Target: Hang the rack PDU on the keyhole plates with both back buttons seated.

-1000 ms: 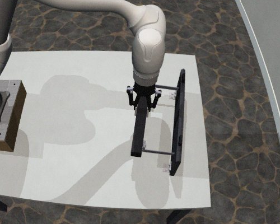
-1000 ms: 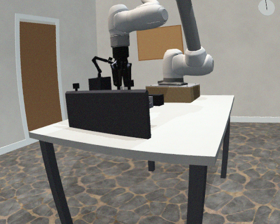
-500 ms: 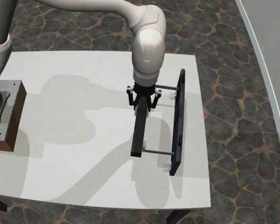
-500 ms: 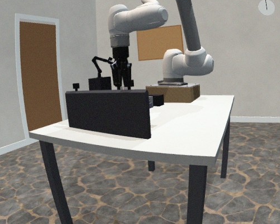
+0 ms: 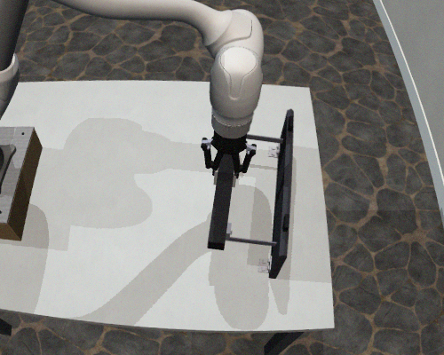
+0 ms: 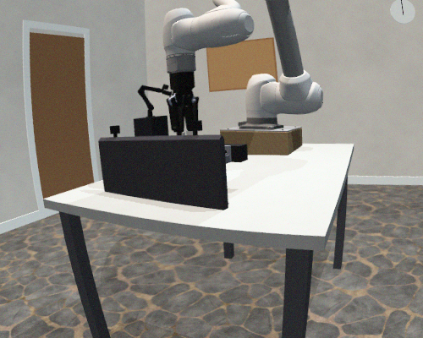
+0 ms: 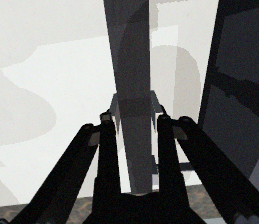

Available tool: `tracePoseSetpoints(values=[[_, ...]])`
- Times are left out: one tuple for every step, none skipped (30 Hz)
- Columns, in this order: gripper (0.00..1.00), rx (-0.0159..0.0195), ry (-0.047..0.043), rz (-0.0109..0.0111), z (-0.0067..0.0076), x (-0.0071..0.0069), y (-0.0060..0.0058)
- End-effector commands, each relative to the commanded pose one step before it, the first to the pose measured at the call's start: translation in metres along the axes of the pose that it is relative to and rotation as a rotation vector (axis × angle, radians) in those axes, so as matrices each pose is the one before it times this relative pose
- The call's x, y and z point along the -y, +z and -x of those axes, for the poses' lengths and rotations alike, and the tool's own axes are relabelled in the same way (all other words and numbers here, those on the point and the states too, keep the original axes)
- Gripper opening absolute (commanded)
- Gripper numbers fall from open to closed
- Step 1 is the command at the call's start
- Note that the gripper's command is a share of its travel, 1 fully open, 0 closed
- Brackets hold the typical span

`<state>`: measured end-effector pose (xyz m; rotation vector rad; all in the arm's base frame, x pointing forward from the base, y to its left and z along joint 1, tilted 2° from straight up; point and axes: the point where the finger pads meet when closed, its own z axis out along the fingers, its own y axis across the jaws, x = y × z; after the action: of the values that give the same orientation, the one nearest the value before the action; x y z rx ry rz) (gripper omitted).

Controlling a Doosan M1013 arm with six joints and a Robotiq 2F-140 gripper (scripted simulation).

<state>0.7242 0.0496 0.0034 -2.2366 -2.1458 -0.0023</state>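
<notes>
The rack PDU [image 5: 220, 208] is a long dark bar held above the white table, parallel to an upright dark panel [image 5: 282, 194]. My gripper [image 5: 226, 167] is shut on the PDU near its far end. Two thin grey pins [image 5: 251, 241] reach from the PDU side toward the panel, one near each end. Small light keyhole plates [image 5: 273, 152] [image 5: 264, 265] show at the PDU's back. In the wrist view the fingers clamp the PDU [image 7: 132, 75], with the panel [image 7: 237, 90] to the right. In the exterior view the panel [image 6: 163, 171] hides most of the PDU; my gripper [image 6: 184, 117] hangs behind it.
The arm's base sits on a brown block [image 5: 9, 188] at the table's left edge. A small black stand with a jointed arm [image 6: 151, 116] is behind the panel in the exterior view. The table edge lies close behind the panel.
</notes>
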Motion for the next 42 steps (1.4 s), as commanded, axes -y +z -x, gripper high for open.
tracePoseSetpoints(values=[[0.0,0.00159,-0.00423,0.00026,0.00157,-0.00001,0.00432],[0.0,0.0,0.0,0.0,0.0,0.0,0.00057],[0.0,0.0,0.0,0.0,0.0,0.0,0.00055],[0.0,0.0,0.0,0.0,0.0,0.0,0.0],[0.0,0.0,0.0,0.0,0.0,0.0,0.0],[0.0,0.0,0.0,0.0,0.0,0.0,0.00053],[0.0,0.0,0.0,0.0,0.0,-0.00001,0.0005],[0.0,0.0,0.0,0.0,0.0,-0.00001,0.00047],[0.0,0.0,0.0,0.0,0.0,0.0,0.00044],[0.0,0.0,0.0,0.0,0.0,0.0,0.0004],[0.0,0.0,0.0,0.0,0.0,0.0,0.00037],[0.0,0.0,0.0,0.0,0.0,0.0,0.00033],[0.0,0.0,0.0,0.0,0.0,0.0,0.00029],[0.0,0.0,0.0,0.0,0.0,0.0,0.00025],[0.0,0.0,0.0,0.0,0.0,0.0,0.00021],[0.0,0.0,0.0,0.0,0.0,0.0,0.00017],[0.0,0.0,0.0,0.0,0.0,0.0,0.00014],[0.0,0.0,0.0,0.0,0.0,0.0,0.0001],[0.0,0.0,0.0,0.0,0.0,0.0,0.00007],[0.0,0.0,0.0,0.0,0.0,0.0,0.00005],[0.0,0.0,0.0,0.0,0.0,0.0,0.0],[0.0,0.0,0.0,0.0,0.0,0.0,0.0],[0.0,0.0,0.0,0.0,0.0,0.0,0.00002],[0.0,0.0,0.0,0.0,0.0,0.0,0.00001],[0.0,0.0,0.0,0.0,0.0,0.0,0.0],[0.0,0.0,0.0,0.0,0.0,0.0,0.0],[0.0,0.0,0.0,0.0,0.0,0.0,0.0],[0.0,0.0,0.0,0.0,0.0,0.0,0.0],[0.0,0.0,0.0,0.0,0.0,0.0,0.0],[0.0,0.0,0.0,0.0,0.0,0.0,0.0],[0.0,0.0,0.0,0.0,0.0,0.0,0.0],[0.0,0.0,0.0,0.0,0.0,0.0,0.0],[0.0,0.0,0.0,0.0,0.0,0.0,0.0],[0.0,0.0,0.0,0.0,0.0,0.0,0.0],[0.0,0.0,0.0,0.0,0.0,0.0,0.0],[0.0,0.0,0.0,0.0,0.0,0.0,0.0],[0.0,0.0,0.0,0.0,0.0,0.0,0.0],[0.0,0.0,0.0,0.0,0.0,0.0,0.0],[0.0,0.0,0.0,0.0,0.0,0.0,0.0],[1.0,0.0,0.0,0.0,0.0,0.0,0.0],[1.0,0.0,0.0,0.0,0.0,0.0,0.0],[1.0,0.0,0.0,0.0,0.0,0.0,0.0]])
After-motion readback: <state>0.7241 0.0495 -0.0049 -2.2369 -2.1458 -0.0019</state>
